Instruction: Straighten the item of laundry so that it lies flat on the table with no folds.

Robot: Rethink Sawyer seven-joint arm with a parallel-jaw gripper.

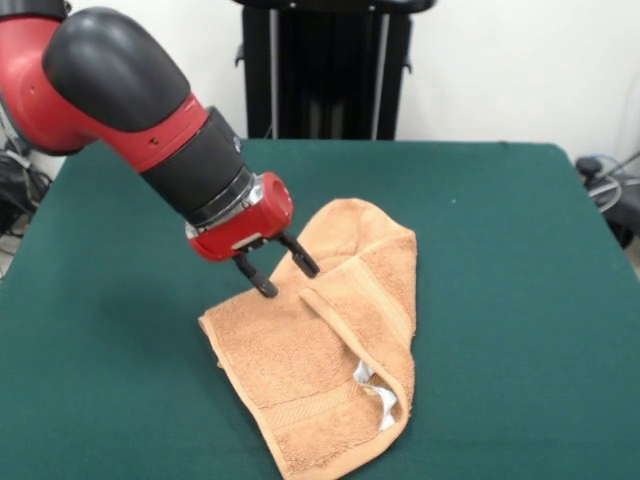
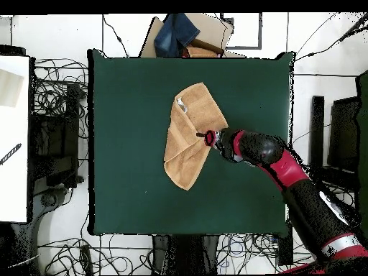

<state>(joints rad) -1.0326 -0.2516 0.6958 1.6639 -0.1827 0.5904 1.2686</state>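
Note:
The orange-tan terry towel (image 1: 335, 350) lies on the dark green table (image 1: 120, 380), folded over itself along its right side, with a white label (image 1: 382, 400) showing under the fold near the front. My gripper (image 1: 287, 277) is open, its two black fingers spread, tips just above or touching the towel's upper left part beside the folded edge. It holds nothing. In the overhead view the towel (image 2: 188, 133) sits at the table's (image 2: 129, 180) middle and the gripper (image 2: 201, 134) is over its right edge.
The arm (image 1: 150, 110) reaches in from the upper left in the front view. The black pedestal (image 1: 325, 70) stands at the table's far side. In the overhead view, a cardboard box with blue cloth (image 2: 183, 32) lies beyond the table, with cables around it.

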